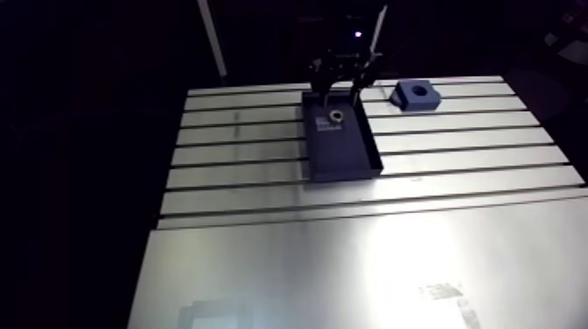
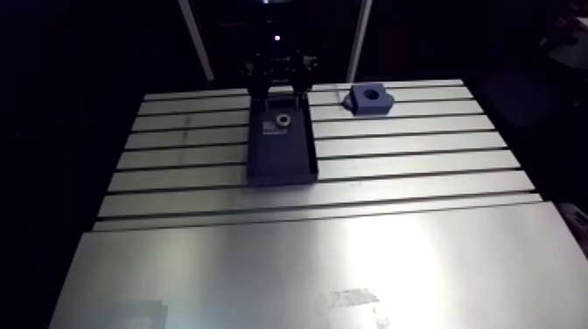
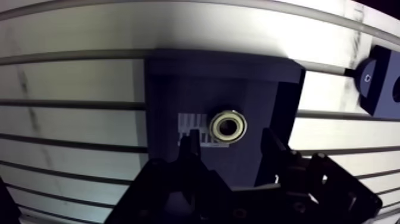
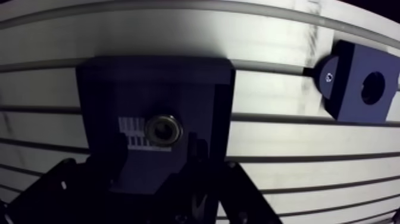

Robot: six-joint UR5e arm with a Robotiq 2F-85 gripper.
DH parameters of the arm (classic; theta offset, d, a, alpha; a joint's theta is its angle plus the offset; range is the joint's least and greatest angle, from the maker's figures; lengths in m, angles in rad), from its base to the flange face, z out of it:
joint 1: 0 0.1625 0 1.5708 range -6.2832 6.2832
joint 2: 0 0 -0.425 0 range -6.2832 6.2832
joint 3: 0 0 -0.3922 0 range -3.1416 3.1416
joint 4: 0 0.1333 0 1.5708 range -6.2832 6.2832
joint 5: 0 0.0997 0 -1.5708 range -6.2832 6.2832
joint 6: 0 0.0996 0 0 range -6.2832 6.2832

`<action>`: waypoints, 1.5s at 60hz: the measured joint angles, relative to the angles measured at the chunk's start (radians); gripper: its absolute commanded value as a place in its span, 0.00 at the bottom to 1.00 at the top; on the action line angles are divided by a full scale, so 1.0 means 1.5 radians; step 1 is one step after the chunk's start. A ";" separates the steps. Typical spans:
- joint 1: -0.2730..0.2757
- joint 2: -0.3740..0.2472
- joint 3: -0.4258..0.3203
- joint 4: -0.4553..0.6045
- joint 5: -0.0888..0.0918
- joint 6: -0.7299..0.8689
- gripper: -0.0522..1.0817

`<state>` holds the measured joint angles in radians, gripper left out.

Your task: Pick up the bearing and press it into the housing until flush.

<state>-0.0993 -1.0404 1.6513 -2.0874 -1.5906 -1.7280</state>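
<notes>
On the slotted aluminium tabletop (image 1: 350, 262) sits a long, shallow, dark blue rectangular tray (image 3: 178, 83), laid across several of the slots. A small silver ring-shaped metal bearing (image 3: 228, 126) lies flat on the tray floor near the end under the arm's wrist, with its bore facing up. It rests against the edge of a white printed label with ribbed marks (image 3: 193, 128).

In the wrist view the jaws are spread wide and grip nothing. One dark finger (image 3: 190, 146) stands to one side of the bearing and the other to the opposite side. The bearing lies in the gap between them, just ahead of the tips and touching neither.

A dark blue block-shaped housing (image 4: 360, 83) stands on the bare tabletop beside the tray, well apart from it. Its round bore is open and nothing sits in it. In the arm view it lies near the tabletop's far edge.
</notes>
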 measured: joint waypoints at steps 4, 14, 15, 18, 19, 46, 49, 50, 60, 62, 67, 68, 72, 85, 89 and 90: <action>0.000 0.002 0.000 0.000 0.000 0.000 0.38; 0.001 0.006 0.001 -0.001 0.000 0.000 0.38; 0.001 0.007 0.001 -0.001 0.000 0.000 0.38; 0.001 0.008 0.001 -0.001 -0.001 0.000 0.38; 0.001 0.008 0.001 -0.001 -0.001 0.000 0.38; 0.001 0.017 0.006 -0.018 -0.003 -0.003 0.38; 0.001 0.018 0.006 -0.019 -0.003 -0.003 0.38; 0.001 0.018 0.007 -0.020 -0.003 -0.003 0.38; 0.001 0.020 0.008 -0.022 -0.004 -0.003 0.38; 0.001 0.021 0.008 -0.022 -0.004 -0.003 0.38; 0.001 0.022 0.008 -0.022 -0.004 -0.003 0.38; 0.001 0.022 0.008 -0.023 -0.004 -0.003 0.38; 0.002 0.022 0.008 -0.023 -0.004 -0.003 0.38; 0.002 0.026 0.009 -0.023 -0.004 -0.003 0.40; 0.002 0.028 0.009 -0.023 -0.004 -0.003 0.40; 0.002 0.028 0.009 -0.023 -0.004 -0.003 0.40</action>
<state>-0.0969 -0.9982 1.6643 -2.1223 -1.5973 -1.7323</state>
